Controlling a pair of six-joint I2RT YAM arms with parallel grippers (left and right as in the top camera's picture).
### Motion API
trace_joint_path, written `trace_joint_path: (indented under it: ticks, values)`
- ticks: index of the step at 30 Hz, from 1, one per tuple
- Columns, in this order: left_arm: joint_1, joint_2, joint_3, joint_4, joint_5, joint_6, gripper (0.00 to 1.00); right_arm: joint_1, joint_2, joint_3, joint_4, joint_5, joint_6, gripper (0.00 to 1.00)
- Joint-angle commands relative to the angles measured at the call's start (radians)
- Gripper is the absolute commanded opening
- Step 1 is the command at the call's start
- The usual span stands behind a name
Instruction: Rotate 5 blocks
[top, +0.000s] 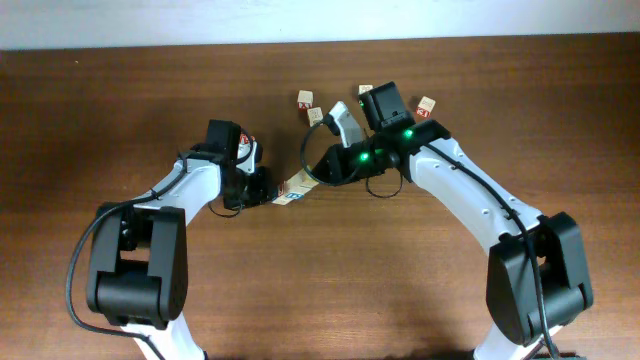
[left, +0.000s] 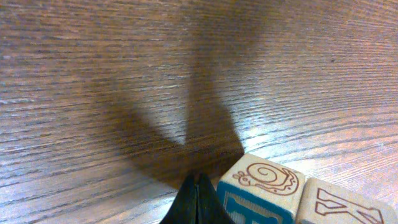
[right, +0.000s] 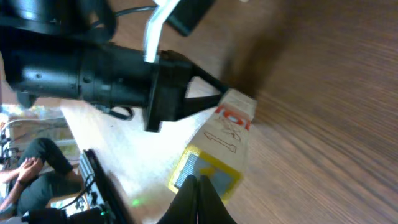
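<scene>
one dark brown wooden table (top: 120, 100). two black-and-white robot arms, the left arm (top: 185, 185) and the right arm (top: 470, 195), each with one tool: left tool (left: 198, 198), right tool (right: 198, 198). small light-wood alphabet cubes (top: 304, 98): at least seven counted from overhead, four loose at the far side and at least three touching between the arms; a possible further one by the left arm's wrist cannot be confirmed. the left wrist view shows two cubes, the right wrist view at least three.

Left arm (top: 195, 185) and right arm (top: 450, 180) flank the blocks (top: 295, 186); table (top: 100, 110) beyond lies open.
</scene>
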Motion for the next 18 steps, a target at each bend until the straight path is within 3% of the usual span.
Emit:
trace_joint_path:
  ticks: [1, 18]
  values:
    - [-0.037, -0.008, 0.019, 0.010, 0.179, 0.003, 0.00, 0.050, 0.035, -0.017, -0.003, 0.011, 0.012, 0.04]
    - [-0.037, -0.008, 0.019, 0.002, 0.179, 0.010, 0.00, 0.069, 0.037, -0.017, 0.061, 0.120, 0.069, 0.04]
